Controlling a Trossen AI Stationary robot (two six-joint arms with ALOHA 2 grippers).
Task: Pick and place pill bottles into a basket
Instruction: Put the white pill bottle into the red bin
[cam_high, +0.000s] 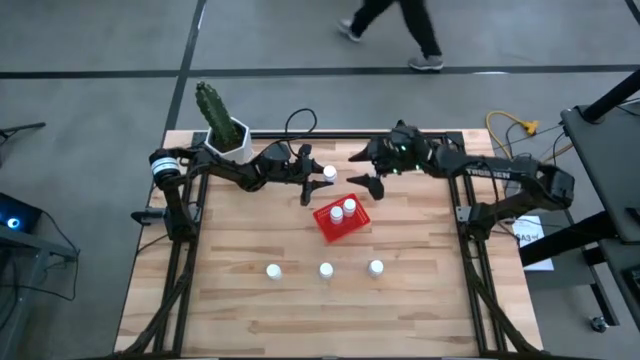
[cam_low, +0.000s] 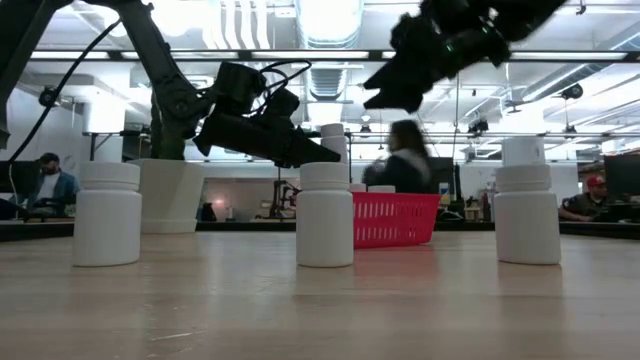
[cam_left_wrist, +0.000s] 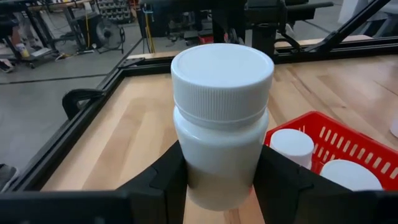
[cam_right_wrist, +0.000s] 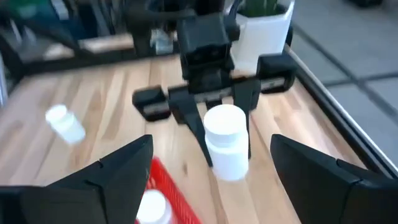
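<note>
My left gripper (cam_high: 316, 177) is shut on a white pill bottle (cam_left_wrist: 221, 118), held above the table just beyond the far left corner of the red basket (cam_high: 341, 220). Two capped bottles (cam_high: 343, 210) stand in the basket. Three more bottles stand in a row on the table nearer the front: left (cam_high: 273, 270), middle (cam_high: 325, 269), right (cam_high: 375, 267). My right gripper (cam_high: 364, 172) is open and empty, raised above the table to the right of the held bottle, facing it. My left gripper pinches the lower half of the bottle's body (cam_left_wrist: 217, 177) between its two fingers (cam_left_wrist: 168, 177), one on each side. The fingers come level from the table's left. The bottle stands upright, cap up, lifted clear of the table.
A white plant pot with a green cactus (cam_high: 226, 130) stands at the table's far left corner. A black frame (cam_high: 330, 135) runs round the table. In the low view, people show in the room behind.
</note>
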